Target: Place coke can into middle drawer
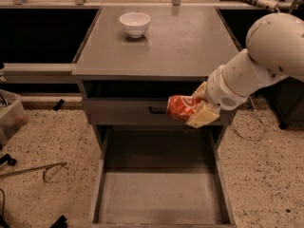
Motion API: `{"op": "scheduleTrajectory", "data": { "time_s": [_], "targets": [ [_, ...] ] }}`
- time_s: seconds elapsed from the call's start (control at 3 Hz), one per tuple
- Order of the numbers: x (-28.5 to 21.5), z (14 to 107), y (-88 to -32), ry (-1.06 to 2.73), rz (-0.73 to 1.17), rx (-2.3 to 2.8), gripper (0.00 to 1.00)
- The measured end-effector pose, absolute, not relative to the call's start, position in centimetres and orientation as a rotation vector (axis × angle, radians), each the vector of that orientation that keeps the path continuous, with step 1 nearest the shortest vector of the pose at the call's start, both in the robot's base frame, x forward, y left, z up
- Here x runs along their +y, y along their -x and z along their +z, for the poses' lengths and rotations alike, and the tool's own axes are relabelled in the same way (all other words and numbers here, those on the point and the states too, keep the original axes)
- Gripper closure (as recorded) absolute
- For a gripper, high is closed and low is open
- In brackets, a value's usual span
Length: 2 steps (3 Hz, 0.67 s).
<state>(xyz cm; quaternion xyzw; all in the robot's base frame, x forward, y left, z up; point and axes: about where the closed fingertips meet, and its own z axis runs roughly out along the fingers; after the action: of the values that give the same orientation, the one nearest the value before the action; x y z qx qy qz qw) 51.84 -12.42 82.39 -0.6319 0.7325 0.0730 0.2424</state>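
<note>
While the gripper [199, 106] hangs just below the counter's [180, 46] front edge, near its front-right corner, its fingers are clenched on the coke can [182, 108] (tipped sideways, before the grey drawer front [118, 112]). The middle drawer [161, 196] stands pulled out beneath, well apart from the can. A white bowl [135, 23] sits near the counter's back edge

A robotics lab — grey metal cabinet [180, 46], speckled floor [52, 141] — claw [199, 106] holds coke can [179, 107] above middle drawer [161, 194].
</note>
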Motion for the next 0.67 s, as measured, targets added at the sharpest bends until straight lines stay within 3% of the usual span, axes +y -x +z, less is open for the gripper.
{"op": "scheduleTrajectory", "data": {
  "time_s": [0.67],
  "targets": [
    [-10.9,79.1,-52.1,1.697,0.264,1.955,1.00]
  ]
}}
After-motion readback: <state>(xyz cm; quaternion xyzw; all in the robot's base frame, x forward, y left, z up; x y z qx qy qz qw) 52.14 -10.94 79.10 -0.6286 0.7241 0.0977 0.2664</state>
